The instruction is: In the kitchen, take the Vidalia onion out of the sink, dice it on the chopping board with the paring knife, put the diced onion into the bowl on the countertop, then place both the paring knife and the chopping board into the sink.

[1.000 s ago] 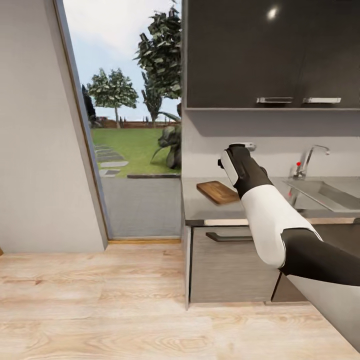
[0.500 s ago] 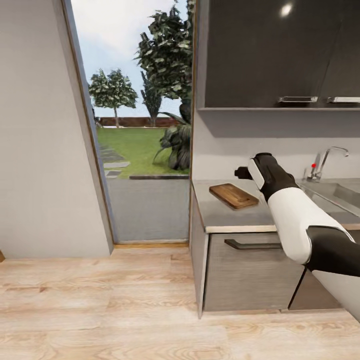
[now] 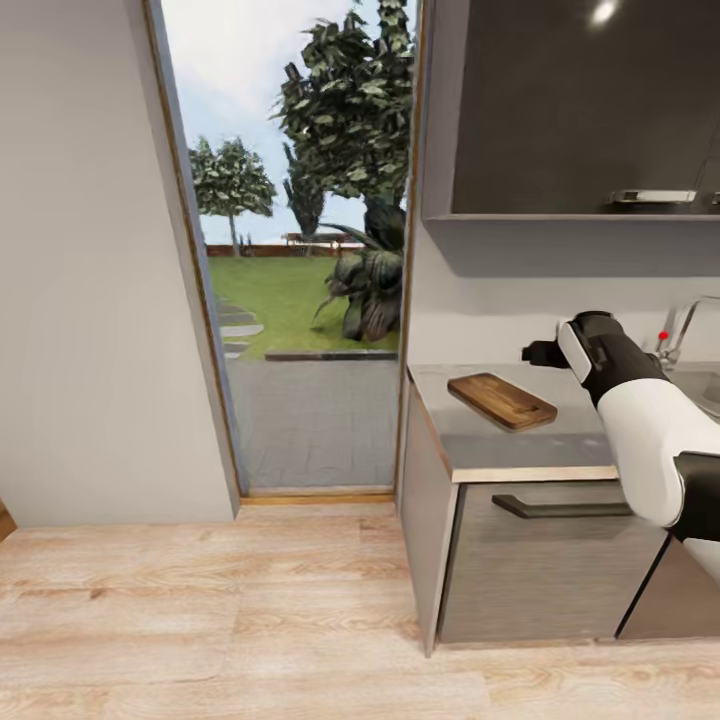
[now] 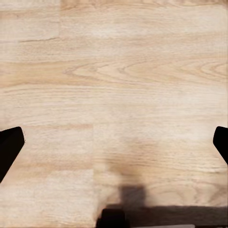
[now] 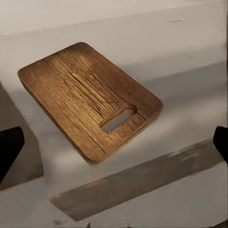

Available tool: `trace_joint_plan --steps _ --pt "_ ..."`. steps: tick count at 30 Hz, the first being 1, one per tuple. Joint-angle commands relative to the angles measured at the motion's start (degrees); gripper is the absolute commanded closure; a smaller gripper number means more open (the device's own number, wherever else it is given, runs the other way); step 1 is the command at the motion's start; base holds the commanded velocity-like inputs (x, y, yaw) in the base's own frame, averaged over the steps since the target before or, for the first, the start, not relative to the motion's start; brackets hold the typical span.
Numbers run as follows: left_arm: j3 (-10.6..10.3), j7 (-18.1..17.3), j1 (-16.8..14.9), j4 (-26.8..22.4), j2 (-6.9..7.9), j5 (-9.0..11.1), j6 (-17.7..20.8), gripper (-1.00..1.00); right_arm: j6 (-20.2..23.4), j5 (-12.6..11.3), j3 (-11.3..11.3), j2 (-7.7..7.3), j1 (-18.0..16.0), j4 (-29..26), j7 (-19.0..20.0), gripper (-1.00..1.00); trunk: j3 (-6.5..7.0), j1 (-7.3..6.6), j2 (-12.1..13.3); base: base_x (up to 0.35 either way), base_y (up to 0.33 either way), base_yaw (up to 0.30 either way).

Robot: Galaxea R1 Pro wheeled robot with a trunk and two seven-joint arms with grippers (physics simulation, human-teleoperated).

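Note:
The brown wooden chopping board (image 3: 501, 400) lies near the left end of the grey countertop (image 3: 520, 448). My right gripper (image 3: 540, 352) hovers just beyond the board's far right corner, above the counter. In the right wrist view the chopping board (image 5: 90, 111) lies below the right gripper (image 5: 114, 147), whose fingertips (image 5: 9, 153) stand wide apart with nothing between them. The left gripper (image 4: 114, 145) is open over the plank floor. At the picture's right edge stands the sink's tap (image 3: 680, 322) with its red knob. The onion, paring knife and bowl are out of view.
A tall open doorway (image 3: 300, 300) to a garden is left of the counter. Dark wall cabinets (image 3: 580, 110) hang above the worktop. A drawer handle (image 3: 560, 508) juts from the cabinet front. Light wooden floor (image 3: 250, 620) spreads in front.
The whole head view has shifted, so the counter and board now sit further right in the picture. My right arm stays stretched over the counter by the board.

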Motion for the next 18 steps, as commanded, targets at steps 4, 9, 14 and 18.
trace_joint_plan --steps 4,9,14,18 --pt "-0.1 0.0 0.0 -0.1 0.00 0.0 -0.1 -1.00 0.2 -0.2 -0.2 -0.70 0.0 0.0 -0.3 -1.00 -0.05 0.03 0.0 0.196 0.167 0.000" --pt "-0.1 0.0 0.0 0.0 -0.01 0.0 -0.1 -1.00 0.2 -0.2 -2.1 -1.79 0.0 0.4 -1.9 -1.00 -0.05 0.03 0.0 0.060 0.039 0.000" --pt "-0.1 0.0 0.0 0.0 -0.01 0.0 -0.1 -1.00 0.2 -0.2 -9.9 -2.19 0.0 0.8 -6.1 -1.00 -0.05 0.03 0.0 0.009 0.006 0.000" --pt "-0.1 0.0 0.0 0.0 -0.01 0.0 -0.1 -1.00 0.1 -0.2 -13.8 -2.22 0.0 0.9 -9.8 -1.00 -0.05 0.03 0.0 0.001 0.001 0.000"
